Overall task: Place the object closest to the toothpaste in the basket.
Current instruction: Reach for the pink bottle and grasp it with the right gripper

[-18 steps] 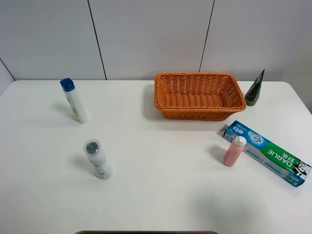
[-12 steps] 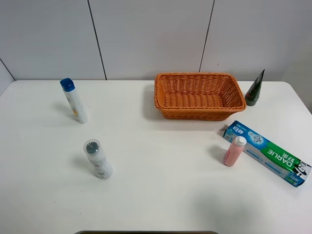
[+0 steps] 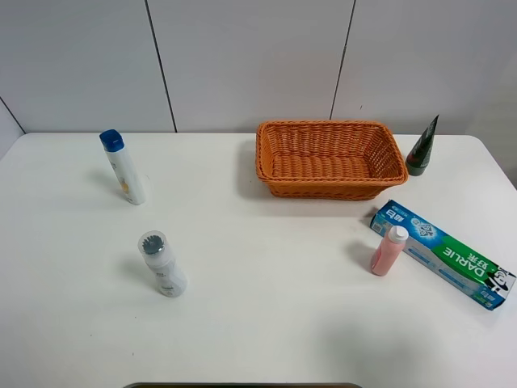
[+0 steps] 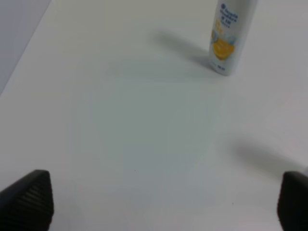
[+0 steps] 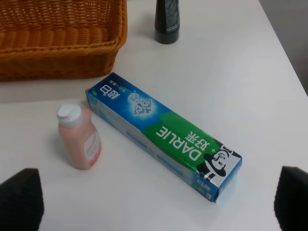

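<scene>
A blue and green toothpaste box (image 3: 443, 253) lies flat on the white table at the right; it also shows in the right wrist view (image 5: 163, 134). A small pink bottle with a white cap (image 3: 388, 250) stands upright just left of the box, also in the right wrist view (image 5: 79, 136). An orange wicker basket (image 3: 329, 158) sits at the back, its wall in the right wrist view (image 5: 62, 43). No arm shows in the exterior view. My left gripper (image 4: 163, 202) is open over bare table. My right gripper (image 5: 159, 202) is open, on the near side of the box and pink bottle.
A dark green tube (image 3: 422, 147) stands right of the basket, also in the right wrist view (image 5: 167, 18). A white bottle with a blue cap (image 3: 123, 166) stands at the back left, also in the left wrist view (image 4: 231, 34). A white bottle with a grey cap (image 3: 161, 263) stands front left.
</scene>
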### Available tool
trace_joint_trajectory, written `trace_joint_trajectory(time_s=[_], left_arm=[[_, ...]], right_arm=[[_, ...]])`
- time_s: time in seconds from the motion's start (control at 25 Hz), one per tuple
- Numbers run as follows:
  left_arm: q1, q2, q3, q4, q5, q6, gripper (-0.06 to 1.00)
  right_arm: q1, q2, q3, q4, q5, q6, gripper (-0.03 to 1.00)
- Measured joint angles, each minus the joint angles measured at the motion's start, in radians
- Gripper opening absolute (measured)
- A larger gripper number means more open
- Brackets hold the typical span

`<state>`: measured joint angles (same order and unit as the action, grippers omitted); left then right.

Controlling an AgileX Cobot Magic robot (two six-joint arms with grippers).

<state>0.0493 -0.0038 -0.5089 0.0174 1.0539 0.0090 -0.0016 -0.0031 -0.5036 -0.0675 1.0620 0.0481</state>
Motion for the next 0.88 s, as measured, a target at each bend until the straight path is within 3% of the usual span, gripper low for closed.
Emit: trace_joint_trajectory(time_s=[0.52,0.88], left_arm=[[0.000,0.000,0.000,0.000,0.000,0.000,0.94],[0.000,0.000,0.000,0.000,0.000,0.000,0.94]], right_arm=[[0.000,0.000,-0.003,0.002,0.001,0.000,0.99],[0.000,0.163,-0.148,-0.011,-0.004,0.016,0.99]])
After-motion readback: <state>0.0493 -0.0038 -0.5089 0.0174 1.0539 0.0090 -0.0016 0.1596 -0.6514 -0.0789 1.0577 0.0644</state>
